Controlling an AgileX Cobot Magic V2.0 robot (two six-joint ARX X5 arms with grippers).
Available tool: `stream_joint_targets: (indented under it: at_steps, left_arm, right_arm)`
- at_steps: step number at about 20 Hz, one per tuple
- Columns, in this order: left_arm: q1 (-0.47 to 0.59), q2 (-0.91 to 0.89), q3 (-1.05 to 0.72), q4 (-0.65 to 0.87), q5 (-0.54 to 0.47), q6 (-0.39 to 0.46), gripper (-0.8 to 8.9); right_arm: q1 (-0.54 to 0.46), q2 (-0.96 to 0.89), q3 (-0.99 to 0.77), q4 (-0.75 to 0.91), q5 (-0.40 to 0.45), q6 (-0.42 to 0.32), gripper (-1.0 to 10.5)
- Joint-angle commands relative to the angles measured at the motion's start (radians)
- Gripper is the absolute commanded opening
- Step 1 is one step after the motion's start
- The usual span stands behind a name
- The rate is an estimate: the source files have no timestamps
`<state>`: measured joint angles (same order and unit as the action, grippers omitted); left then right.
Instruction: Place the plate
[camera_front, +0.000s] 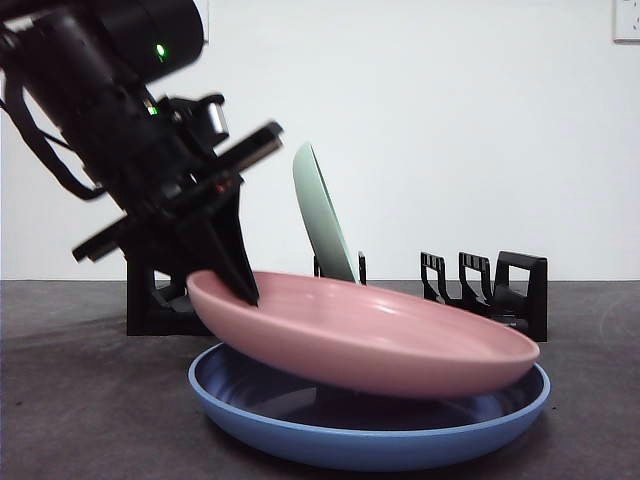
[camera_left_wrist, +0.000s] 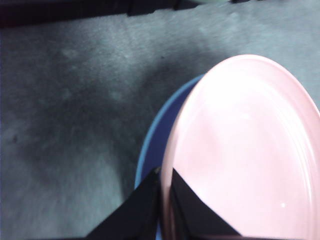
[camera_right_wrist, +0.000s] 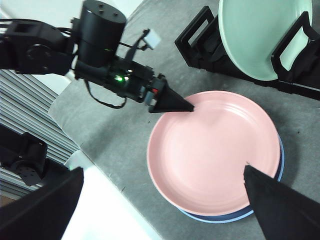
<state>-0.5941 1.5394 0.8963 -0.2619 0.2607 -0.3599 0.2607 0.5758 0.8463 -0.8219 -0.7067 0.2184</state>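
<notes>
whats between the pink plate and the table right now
The blue plate lies there: the pink plate, tilted and gripped at its rim by the left gripper, rests on it. Front view shows it.

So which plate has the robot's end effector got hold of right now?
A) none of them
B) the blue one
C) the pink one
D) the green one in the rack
C: the left end effector is clamped on the rim of the pink plate, tilting it up off the blue plate.
</notes>
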Motion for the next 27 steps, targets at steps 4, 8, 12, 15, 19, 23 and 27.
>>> stream_joint_targets:
  at_steps: [4, 8, 12, 15, 19, 23, 27]
  left_arm:
    - [-0.009, 0.051, 0.007, 0.024, 0.006, -0.011, 0.14]
    - [-0.010, 0.051, 0.007, 0.023, 0.006, -0.026, 0.35]
    - [-0.016, 0.051, 0.008, 0.024, 0.006, -0.050, 2.26]
    - [-0.016, 0.050, 0.008, 0.023, 0.026, -0.050, 3.48]
    - [-0.016, 0.025, 0.010, 0.008, 0.107, -0.048, 5.40]
    - [-0.015, -0.066, 0.010, -0.067, 0.107, -0.033, 5.45]
    - [-0.014, -0.204, 0.010, -0.156, 0.107, 0.005, 5.45]
  right_arm:
    - [0.002, 0.004, 0.008, 0.005, 0.000, 0.010, 5.1]
    - [0.002, 0.004, 0.008, 0.006, 0.001, 0.010, 5.1]
    - [0.002, 0.004, 0.008, 0.006, 0.001, 0.010, 5.1]
    - [0.002, 0.004, 0.008, 0.005, 0.001, 0.010, 5.1]
    - [0.002, 0.004, 0.008, 0.006, 0.001, 0.010, 5.1]
    - [0.002, 0.004, 0.008, 0.006, 0.001, 0.010, 5.1]
    - [0.002, 0.004, 0.008, 0.006, 0.001, 0.009, 5.1]
